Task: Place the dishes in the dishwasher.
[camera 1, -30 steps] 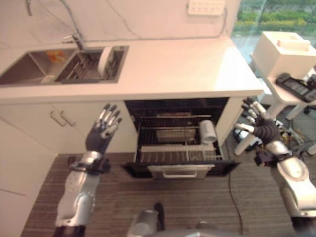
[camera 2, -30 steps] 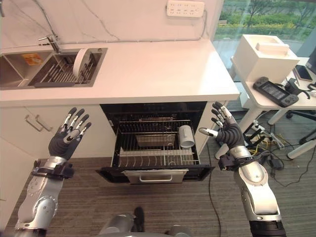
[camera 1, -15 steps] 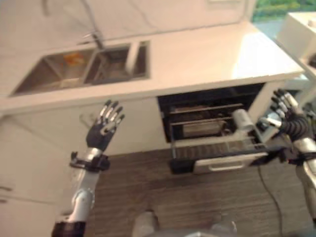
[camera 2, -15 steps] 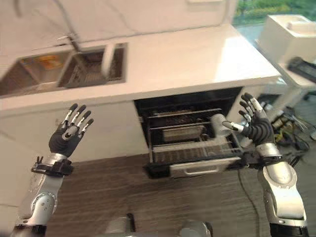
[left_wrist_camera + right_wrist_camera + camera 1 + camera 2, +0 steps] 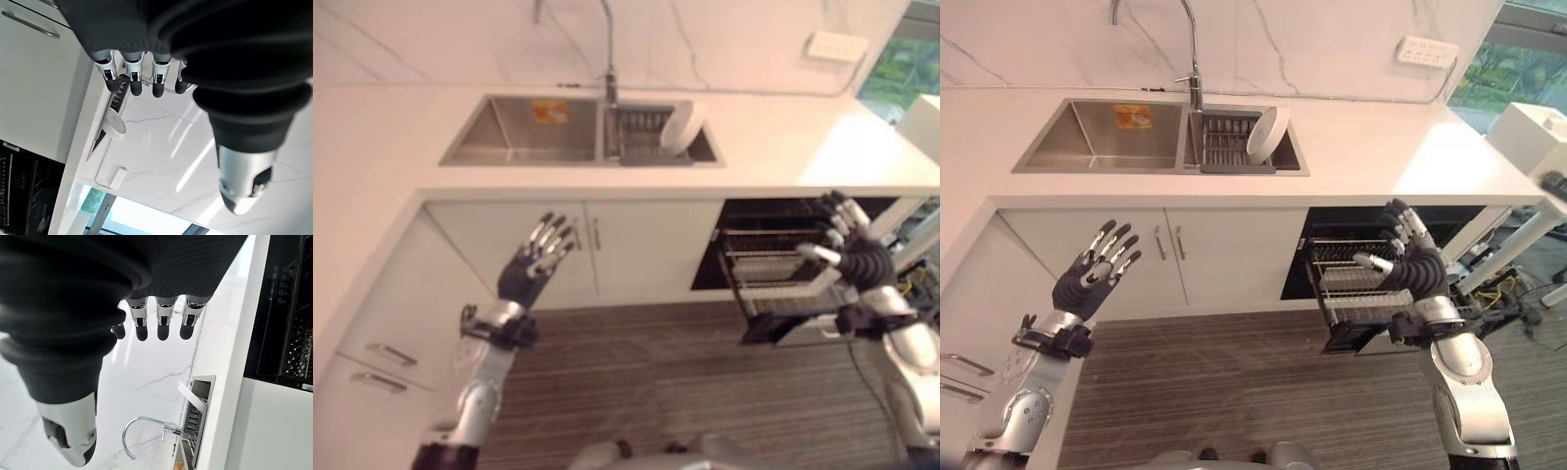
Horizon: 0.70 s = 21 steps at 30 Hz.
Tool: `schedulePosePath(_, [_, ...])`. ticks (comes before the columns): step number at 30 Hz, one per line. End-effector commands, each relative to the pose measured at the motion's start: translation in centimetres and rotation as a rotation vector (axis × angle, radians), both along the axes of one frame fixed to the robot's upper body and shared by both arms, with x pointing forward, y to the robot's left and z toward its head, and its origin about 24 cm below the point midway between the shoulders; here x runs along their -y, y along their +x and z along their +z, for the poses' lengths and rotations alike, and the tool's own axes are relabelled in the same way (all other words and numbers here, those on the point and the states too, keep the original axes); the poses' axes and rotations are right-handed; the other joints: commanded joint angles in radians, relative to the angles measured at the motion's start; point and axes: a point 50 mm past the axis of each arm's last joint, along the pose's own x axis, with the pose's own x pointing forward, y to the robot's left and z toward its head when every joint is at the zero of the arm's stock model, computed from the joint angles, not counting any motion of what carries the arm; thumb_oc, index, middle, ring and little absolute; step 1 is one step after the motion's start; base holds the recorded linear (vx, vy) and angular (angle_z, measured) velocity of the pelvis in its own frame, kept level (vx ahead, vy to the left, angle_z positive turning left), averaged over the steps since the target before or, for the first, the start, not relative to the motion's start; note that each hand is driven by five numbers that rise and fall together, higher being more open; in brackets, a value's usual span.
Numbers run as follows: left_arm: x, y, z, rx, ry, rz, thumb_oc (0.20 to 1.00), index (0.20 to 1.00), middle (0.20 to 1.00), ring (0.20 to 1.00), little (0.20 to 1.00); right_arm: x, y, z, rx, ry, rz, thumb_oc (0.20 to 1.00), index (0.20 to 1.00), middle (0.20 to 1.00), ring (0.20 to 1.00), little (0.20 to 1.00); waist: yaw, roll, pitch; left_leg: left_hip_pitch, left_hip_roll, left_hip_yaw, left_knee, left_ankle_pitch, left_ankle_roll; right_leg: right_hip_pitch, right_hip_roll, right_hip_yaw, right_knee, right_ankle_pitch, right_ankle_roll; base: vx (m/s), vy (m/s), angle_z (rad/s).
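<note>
Change: your view has swung left since a second ago; the sink [image 5: 1097, 137] now sits centred and the dishwasher [image 5: 1361, 294] lies at 3 o'clock. That is camera motion, not the things.
Dish: one white plate [image 5: 1266, 133] stands on edge in the sink's drying rack [image 5: 1224, 147], at 12 o'clock.
Left hand [image 5: 1092, 279]: fingers spread, empty, raised before the cabinets.
Right hand [image 5: 1410, 259]: fingers spread, empty, before the pulled-out dishwasher rack [image 5: 1356, 299].
Meaning: you probably fetch the plate next.

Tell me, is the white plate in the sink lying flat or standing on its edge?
On its edge: the white plate leans upright in the sink rack.
</note>
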Motion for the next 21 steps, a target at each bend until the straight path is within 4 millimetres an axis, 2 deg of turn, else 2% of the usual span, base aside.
schedulePosePath(1, [-0.6,-0.5,2.6,0.144,0.009,0.041,1.0,1.0,1.0,1.0,1.0,0.6,0.7,2.3,0.107,-0.007,-0.016,1.0,1.0,1.0,1.0,1.0,0.008,0.01,-0.027,0.014,0.109,0.041,0.07,-0.026,-0.058,0.067,0.005,-0.037,-0.126,0.131,0.035,0.09,-0.082,-0.26])
schedulePosePath(6, [-0.3,-0.2,2.9,0.143,0.008,0.048,1.0,1.0,1.0,1.0,1.0,0.5,0.7,2.7,0.11,-0.009,-0.017,1.0,1.0,1.0,1.0,1.0,-0.003,0.017,-0.032,0.03,0.131,0.086,0.07,-0.012,-0.075,0.08,0.018,-0.028,-0.126,0.106,0.016,0.1,-0.112,-0.1])
schedulePosePath(7, [-0.3,-0.2,3.0,0.149,0.017,0.057,1.0,1.0,1.0,1.0,1.0,0.7,0.7,2.8,0.113,-0.011,-0.018,1.0,1.0,1.0,1.0,1.0,-0.008,0.017,-0.028,0.042,0.136,0.101,0.07,0.011,-0.088,0.085,0.024,-0.021,-0.126,0.099,0.008,0.11,-0.1,0.04])
schedulePosePath(9, [-0.2,-0.2,3.0,0.156,0.006,0.055,1.0,1.0,1.0,1.0,1.0,0.9,0.6,2.8,0.113,-0.019,-0.017,1.0,1.0,1.0,1.0,1.0,-0.001,0.003,-0.008,0.063,0.128,0.099,0.07,0.154,-0.121,0.101,0.022,-0.002,-0.126,0.089,-0.013,0.1,-0.115,0.0])
schedulePosePath(10, [-0.2,-0.2,3.1,0.162,0.006,0.056,1.0,1.0,1.0,1.0,1.0,1.0,0.6,2.9,0.114,-0.024,-0.013,1.0,1.0,1.0,1.0,1.0,0.003,-0.012,0.004,0.065,0.115,0.1,0.082,0.207,-0.129,0.108,0.011,0.008,-0.126,0.089,-0.021,0.07,-0.096,0.04])
schedulePosePath(11, [-0.1,-0.2,3.2,0.166,-0.002,0.053,1.0,1.0,1.0,1.0,1.0,1.0,0.6,3.0,0.113,-0.034,-0.007,1.0,1.0,1.0,1.0,1.0,0.005,-0.02,0.023,0.033,0.118,0.098,0.142,0.222,-0.13,0.118,0.006,0.016,-0.126,0.096,-0.028,0.07,-0.058,-0.01])
schedulePosePath(13, [-0.2,-0.1,3.1,0.16,-0.006,0.047,1.0,1.0,1.0,1.0,1.0,1.0,0.7,3.0,0.109,-0.038,-0.01,1.0,1.0,1.0,1.0,1.0,0.006,-0.019,0.029,0.019,0.159,0.133,0.07,0.216,-0.127,0.124,0.005,0.007,-0.126,0.098,-0.018,0.09,0.029,-0.02])
schedulePosePath(14, [-0.3,-0.2,3.0,0.153,-0.008,0.041,1.0,1.0,1.0,1.0,1.0,0.9,0.8,2.9,0.104,-0.039,-0.011,1.0,1.0,1.0,1.0,1.0,0.007,-0.004,0.031,-0.009,0.193,0.137,0.07,0.181,-0.127,0.128,0.017,0.003,-0.126,0.092,-0.009,0.1,0.095,0.12])
schedulePosePath(16, [-0.4,-0.4,2.7,0.147,-0.004,0.041,1.0,1.0,1.0,1.0,1.0,0.8,0.9,2.7,0.099,-0.041,-0.007,1.0,1.0,1.0,1.0,1.0,0.013,0.019,0.031,-0.081,0.226,0.105,0.07,0.144,-0.133,0.136,0.034,0.007,-0.126,0.082,0.001,0.16,0.208,0.18])
schedulePosePath(17, [-0.4,-0.7,2.4,0.144,-0.005,0.041,1.0,1.0,1.0,1.0,1.0,0.7,0.7,2.5,0.093,-0.048,-0.001,1.0,1.0,1.0,1.0,1.0,0.023,0.032,0.026,-0.149,0.237,0.056,0.07,0.158,-0.147,0.154,0.044,0.02,-0.126,0.068,0.005,0.24,0.272,0.07])
schedulePosePath(18, [-0.4,-0.8,2.3,0.143,-0.006,0.04,1.0,1.0,1.0,1.0,1.0,0.7,0.6,2.3,0.09,-0.053,0.002,1.0,1.0,1.0,1.0,1.0,0.025,0.036,0.023,-0.178,0.242,0.036,0.07,0.179,-0.156,0.164,0.049,0.026,-0.126,0.058,0.003,0.31,0.277,-0.03])
schedulePosePath(19, [-0.4,-1.0,1.9,0.141,-0.01,0.038,1.0,1.0,1.0,1.0,1.0,0.9,0.2,2.1,0.086,-0.059,0.007,1.0,1.0,1.0,1.0,1.0,0.032,0.042,0.021,-0.219,0.245,0.001,0.07,0.218,-0.169,0.184,0.06,0.038,-0.126,0.043,-0.002,0.27,0.21,-0.1])
schedulePosePath(21, [-0.6,-1.3,1.6,0.138,-0.014,0.041,1.0,1.0,1.0,1.0,1.0,1.1,-0.2,1.9,0.082,-0.067,0.016,1.0,1.0,1.0,1.0,1.0,0.037,0.048,0.02,-0.261,0.247,-0.026,0.07,0.234,-0.178,0.205,0.065,0.048,-0.126,0.024,-0.006,0.29,0.211,-0.35])
